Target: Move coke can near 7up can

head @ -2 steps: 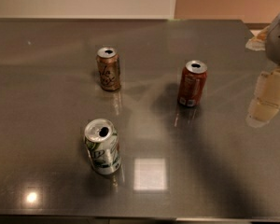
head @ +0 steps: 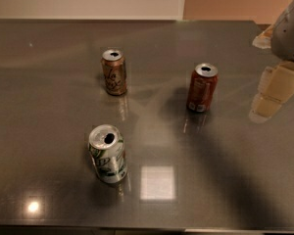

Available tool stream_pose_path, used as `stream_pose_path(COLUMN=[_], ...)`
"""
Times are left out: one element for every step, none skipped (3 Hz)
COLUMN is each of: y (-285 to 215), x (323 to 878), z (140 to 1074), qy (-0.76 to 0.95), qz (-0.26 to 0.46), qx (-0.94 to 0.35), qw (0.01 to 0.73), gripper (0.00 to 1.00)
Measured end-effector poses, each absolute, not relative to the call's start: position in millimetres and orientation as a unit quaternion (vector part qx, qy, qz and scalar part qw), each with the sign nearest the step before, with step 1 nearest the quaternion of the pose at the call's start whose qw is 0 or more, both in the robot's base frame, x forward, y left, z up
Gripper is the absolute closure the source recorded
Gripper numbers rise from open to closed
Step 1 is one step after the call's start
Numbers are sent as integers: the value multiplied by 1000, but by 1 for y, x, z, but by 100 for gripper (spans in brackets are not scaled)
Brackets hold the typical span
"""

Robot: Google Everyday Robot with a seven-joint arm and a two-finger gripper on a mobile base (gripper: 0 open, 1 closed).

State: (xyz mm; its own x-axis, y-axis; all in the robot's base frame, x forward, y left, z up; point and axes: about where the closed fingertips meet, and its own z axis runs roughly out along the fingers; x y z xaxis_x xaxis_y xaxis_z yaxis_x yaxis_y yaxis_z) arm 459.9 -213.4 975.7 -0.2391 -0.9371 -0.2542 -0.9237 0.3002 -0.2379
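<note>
- Three cans stand on the desk, one of each kind, all upright with their opened tops showing.
- One coke can, red with a silver top, sits right of centre in the frame, with a pale patch near its base.
- One 7up can, silver-white with green markings, stands lower left of centre. It leans a touch and its side looks dented.
- One brown-gold can with script lettering stands upper left of centre, almost straight above the 7up can in the frame.
- The coke can is well apart from the 7up can, up and to the right of it, with bare desk between them.
- One gripper, cream-coloured under a grey arm housing, hangs at the right edge of the frame, right of the coke can and clear of it.
- It touches no can. It is apart.
- A broad dark shadow runs from the coke can toward the lower right corner.
- One bright square reflection glows just right of the 7up can, and one small glare spot sits in the lower left.
</note>
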Motion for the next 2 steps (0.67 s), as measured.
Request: stream_pose_path(y=[-208,-204], x=[486,514], z=[969,958], qy=[793,799], qz=[1,24], qx=[-579,-566], qw=[190,201], gripper=[0,0])
